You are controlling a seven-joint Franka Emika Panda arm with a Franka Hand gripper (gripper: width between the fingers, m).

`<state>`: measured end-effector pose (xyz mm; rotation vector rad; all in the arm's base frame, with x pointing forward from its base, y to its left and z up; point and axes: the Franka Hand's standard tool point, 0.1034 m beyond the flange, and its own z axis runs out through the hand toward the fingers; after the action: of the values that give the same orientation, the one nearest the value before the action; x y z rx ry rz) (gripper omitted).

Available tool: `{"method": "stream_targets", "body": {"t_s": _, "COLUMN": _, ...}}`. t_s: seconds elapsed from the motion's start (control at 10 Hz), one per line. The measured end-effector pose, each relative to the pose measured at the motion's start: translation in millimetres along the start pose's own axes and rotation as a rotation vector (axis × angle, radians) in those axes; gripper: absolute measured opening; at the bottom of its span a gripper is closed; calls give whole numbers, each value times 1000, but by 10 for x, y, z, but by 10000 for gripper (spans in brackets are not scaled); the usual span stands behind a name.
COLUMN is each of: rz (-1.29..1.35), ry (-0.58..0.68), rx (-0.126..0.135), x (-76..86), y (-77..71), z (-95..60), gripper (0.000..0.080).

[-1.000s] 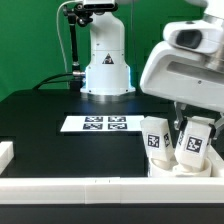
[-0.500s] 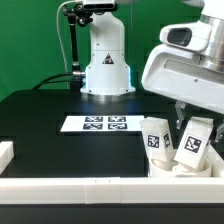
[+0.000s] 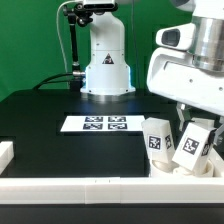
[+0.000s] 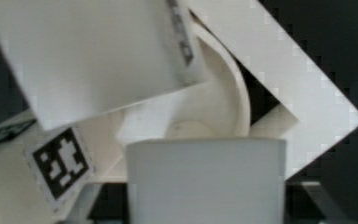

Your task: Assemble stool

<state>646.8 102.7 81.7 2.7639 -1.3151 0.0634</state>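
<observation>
legs [image 3: 160, 142] x3 | upright, long axis near vert, slight tilt | jaws clamped on right leg [image 3: 194, 147]

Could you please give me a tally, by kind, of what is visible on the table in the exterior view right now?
Tagged stool legs: 3, one behind the right one
Stool seat: 1, partly hidden
Marker board: 1
Border rails: 3, front and both sides
Total: 8

White tagged stool legs [image 3: 156, 142] and [image 3: 193, 146], tilted, side by side on seat [image 3: 185, 171], near front rail
</observation>
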Motion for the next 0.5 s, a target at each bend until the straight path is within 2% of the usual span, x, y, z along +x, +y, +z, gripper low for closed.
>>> {"method": "stream_targets", "body": {"t_s": 0.1, "rz": 80, "ry": -18, "rx": 74, "x": 27, "y": 42, "z": -7, "gripper": 340}}
{"method": "stream_targets", "body": {"t_s": 0.3, "rz": 215, "ry": -11, "rx": 151, "x": 28, "y": 60, "z": -4, "gripper": 340}}
{"method": "stream_targets", "body": {"t_s": 0.4, "rz": 298, "ry": -16, "rx": 186, "x": 29, "y": 72, "z": -4, "gripper": 340}}
{"method": "stream_targets", "body": {"t_s": 0.5, "rz": 394, "ry": -27, "rx": 185, "x": 26, "y": 64, "z": -11, "gripper": 340}}
